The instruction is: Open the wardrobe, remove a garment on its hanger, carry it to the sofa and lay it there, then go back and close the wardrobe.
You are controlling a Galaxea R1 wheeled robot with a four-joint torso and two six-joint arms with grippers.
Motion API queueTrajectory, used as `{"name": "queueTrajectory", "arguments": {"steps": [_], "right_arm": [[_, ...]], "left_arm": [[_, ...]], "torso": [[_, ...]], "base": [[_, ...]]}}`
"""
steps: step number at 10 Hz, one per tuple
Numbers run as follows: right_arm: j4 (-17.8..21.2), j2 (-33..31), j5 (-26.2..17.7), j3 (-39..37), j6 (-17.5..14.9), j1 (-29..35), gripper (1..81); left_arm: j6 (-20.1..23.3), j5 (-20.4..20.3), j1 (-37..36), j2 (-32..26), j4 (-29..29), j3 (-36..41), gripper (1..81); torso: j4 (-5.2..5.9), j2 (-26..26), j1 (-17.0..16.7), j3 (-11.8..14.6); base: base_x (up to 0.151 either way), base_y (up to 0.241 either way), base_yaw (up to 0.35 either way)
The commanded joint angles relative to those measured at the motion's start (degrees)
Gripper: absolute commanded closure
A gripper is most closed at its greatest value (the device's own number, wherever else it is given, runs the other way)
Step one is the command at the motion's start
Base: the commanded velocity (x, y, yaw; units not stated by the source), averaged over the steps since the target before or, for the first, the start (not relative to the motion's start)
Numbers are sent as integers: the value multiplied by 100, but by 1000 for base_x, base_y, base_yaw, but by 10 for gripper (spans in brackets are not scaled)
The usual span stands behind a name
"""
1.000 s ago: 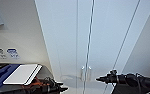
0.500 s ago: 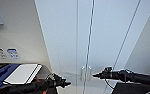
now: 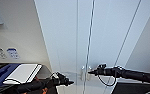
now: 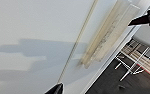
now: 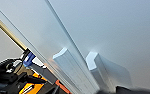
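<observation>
The wardrobe [image 3: 101, 37] is standing shut right in front of the robot, its two white doors meeting at a thin seam – everything else is sitting low and to the side of it. Its pair of small pale handles [image 3: 85, 73] is flanking that seam near the doors' lower part. The right gripper [image 3: 92, 72] is hovering just beside the handle on its own side, tip nearly touching; the left gripper [image 3: 69, 82] is hanging lower, short of the door face. I cannot tell whether either is open or closed. The doors are looking stiff, flat and smooth – slippery anywhere but the handles, so those raised strips are the place to hook or pinch, and a light pull should be enough to swing a panel.
</observation>
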Motion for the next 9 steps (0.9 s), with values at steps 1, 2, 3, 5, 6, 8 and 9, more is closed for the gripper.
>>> {"name": "queueTrajectory", "arguments": {"steps": [1, 2, 3, 5, 6, 8, 9], "right_arm": [[-87, 101, -46, -252, 19, 887, 10], [-96, 180, -46, -305, 19, 887, 10], [-123, 320, -46, -383, 19, 904, 10], [-123, 444, -46, -436, 19, 887, 10], [-123, 523, -46, -419, 19, 878, 10], [-114, 619, -54, -436, 19, 896, 10], [-114, 629, -54, -428, 19, 896, 10]], "left_arm": [[-3, 47, -936, 215, -49, -130, 10], [-3, 47, -971, 363, -49, -305, 10], [-3, 56, -989, 548, -57, -516, 10], [6, 56, -1015, 989, -31, -1019, 10], [6, 48, -1041, 1313, -5, -1378, 10], [6, 56, -1138, 1717, 22, -1660, 10], [6, 47, -1191, 1884, 30, -1791, 10]], "torso": [[0, 0, 0, 0], [0, 0, 0, -2], [0, 2, 2, -2], [0, 2, 2, -2], [0, 4, 2, -2], [0, 4, 5, -4], [0, 4, 5, -4]], "base": [[0, 0, 0], [0, 0, 0], [0, 0, 0], [0, 0, 0], [0, 0, 0], [0, 0, 0], [0, 0, 0]]}}
